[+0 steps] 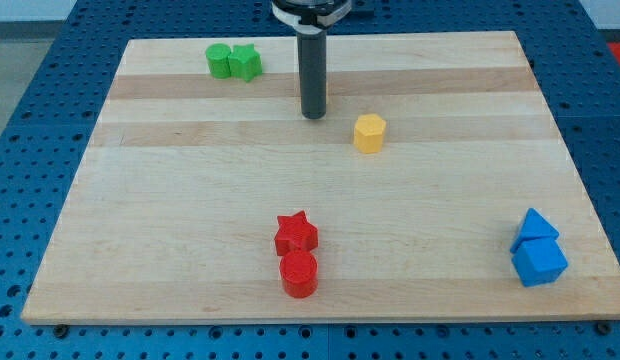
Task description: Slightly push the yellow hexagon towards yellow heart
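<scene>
The yellow hexagon lies on the wooden board, right of centre in the view's upper half. My tip rests on the board to the hexagon's left and slightly above it, a short gap apart and not touching. No yellow heart shows clearly. A thin orange-yellow sliver peeks out at the rod's right edge, mostly hidden behind the rod, and its shape cannot be made out.
A green cylinder and a green star touch at the top left. A red star sits just above a red cylinder at bottom centre. Two blue blocks touch at the bottom right.
</scene>
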Robot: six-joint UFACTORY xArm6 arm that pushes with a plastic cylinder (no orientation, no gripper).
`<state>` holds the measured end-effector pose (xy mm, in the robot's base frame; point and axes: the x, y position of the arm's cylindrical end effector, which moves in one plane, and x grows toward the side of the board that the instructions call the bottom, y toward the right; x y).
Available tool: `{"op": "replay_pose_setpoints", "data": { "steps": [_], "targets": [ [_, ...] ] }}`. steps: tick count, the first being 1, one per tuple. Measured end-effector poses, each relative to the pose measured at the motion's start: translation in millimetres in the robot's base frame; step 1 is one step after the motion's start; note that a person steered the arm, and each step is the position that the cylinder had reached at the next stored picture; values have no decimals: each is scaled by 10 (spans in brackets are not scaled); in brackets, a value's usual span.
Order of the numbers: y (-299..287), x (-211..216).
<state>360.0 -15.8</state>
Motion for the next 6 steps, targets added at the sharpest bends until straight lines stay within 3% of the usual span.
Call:
{"op": "replay_pose_setpoints", "data": {
  "steps": [1,3,6],
  "targets": [
    [44,343],
    [979,832],
    [625,641]
  ]
}}
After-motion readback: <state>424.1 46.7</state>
